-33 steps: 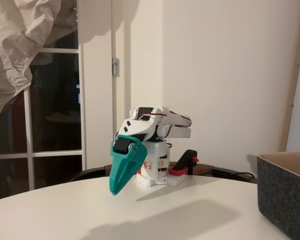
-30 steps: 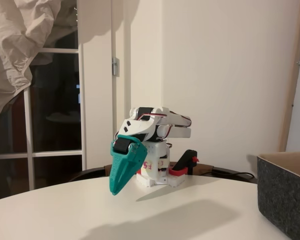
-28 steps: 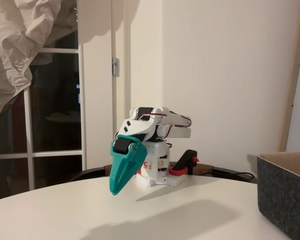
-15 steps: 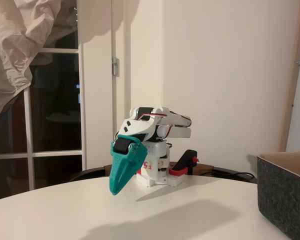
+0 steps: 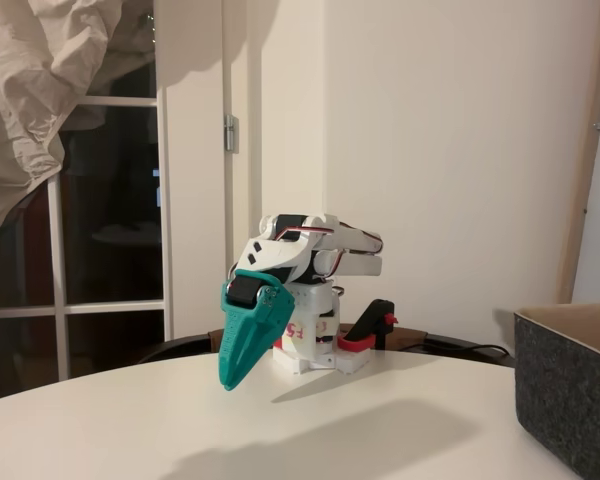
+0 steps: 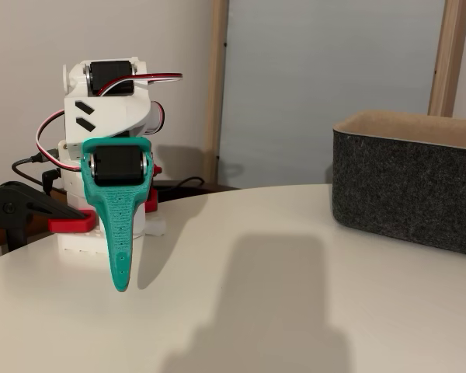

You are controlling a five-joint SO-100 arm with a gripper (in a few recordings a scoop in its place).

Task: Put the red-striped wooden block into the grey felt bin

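The white arm sits folded over its base at the back of the round white table. Its teal gripper (image 5: 230,377) (image 6: 121,281) points down at the tabletop, fingers pressed together with nothing between them. The grey felt bin (image 5: 570,395) (image 6: 408,186) stands at the right in both fixed views, dark walls with a tan inner lining, well away from the gripper. The red-striped wooden block is out of view.
The round white table (image 5: 310,430) (image 6: 256,311) spreads in front of the arm. A black and red clamp (image 5: 372,330) (image 6: 23,214) holds the arm's base at the table's back edge. A window and a wall lie behind.
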